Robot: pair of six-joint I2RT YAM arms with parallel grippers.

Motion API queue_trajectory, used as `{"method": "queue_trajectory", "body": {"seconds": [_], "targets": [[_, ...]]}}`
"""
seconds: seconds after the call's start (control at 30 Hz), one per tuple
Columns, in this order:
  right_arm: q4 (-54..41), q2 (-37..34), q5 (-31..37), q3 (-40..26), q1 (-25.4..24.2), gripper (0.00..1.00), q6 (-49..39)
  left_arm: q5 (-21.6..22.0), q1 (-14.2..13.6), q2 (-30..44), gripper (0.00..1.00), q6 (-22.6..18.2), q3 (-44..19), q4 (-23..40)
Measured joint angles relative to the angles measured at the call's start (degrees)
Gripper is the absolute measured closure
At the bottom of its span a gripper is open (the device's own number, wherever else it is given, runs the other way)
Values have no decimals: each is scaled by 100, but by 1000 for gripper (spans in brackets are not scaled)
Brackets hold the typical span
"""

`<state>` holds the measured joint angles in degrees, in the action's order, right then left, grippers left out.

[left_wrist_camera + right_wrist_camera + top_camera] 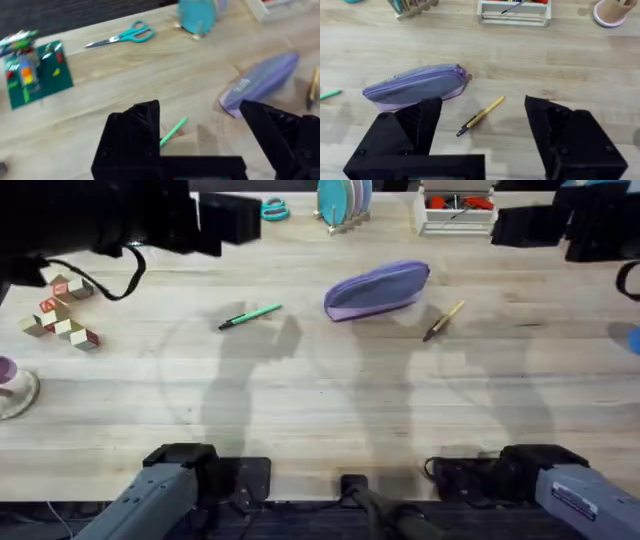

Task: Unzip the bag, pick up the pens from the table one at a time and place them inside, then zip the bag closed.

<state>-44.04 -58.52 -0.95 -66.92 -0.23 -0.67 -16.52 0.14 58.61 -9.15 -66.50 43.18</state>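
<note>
The lavender bag [378, 290] lies zipped shut at the middle back of the table [320, 410]. A green pen [250, 316] rests to its left, and a tan pen [443, 321] with a dark tip to its right. Both arms hang high above the table. My left gripper [200, 117] is open above the green pen [173, 131], with the bag [260, 82] off to one side. My right gripper [484, 112] is open above the tan pen [481, 116], near the bag [415, 85]. Neither gripper holds anything.
Teal-handled scissors [275, 210], a plate rack [343, 200] and a white tray [457, 208] line the back edge. Wooden blocks [60, 310] and a cup [10, 385] sit at the far left. The front half of the table is bare wood.
</note>
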Motion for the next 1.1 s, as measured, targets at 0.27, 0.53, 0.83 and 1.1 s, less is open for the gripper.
{"method": "queue_trajectory", "body": {"seconds": [0.27,0.53,0.83,1.1], "targets": [[39,0,0,0,0,5,0,-1015,0,0,7,-1267,0,109],[43,0,0,0,0,6,0,-2023,0,248,7,-1845,0,109],[47,0,0,-1,0,5,0,-3306,0,863,7,-2655,0,96],[47,0,-2,0,0,5,0,-3988,0,1266,7,-3265,0,83]]}}
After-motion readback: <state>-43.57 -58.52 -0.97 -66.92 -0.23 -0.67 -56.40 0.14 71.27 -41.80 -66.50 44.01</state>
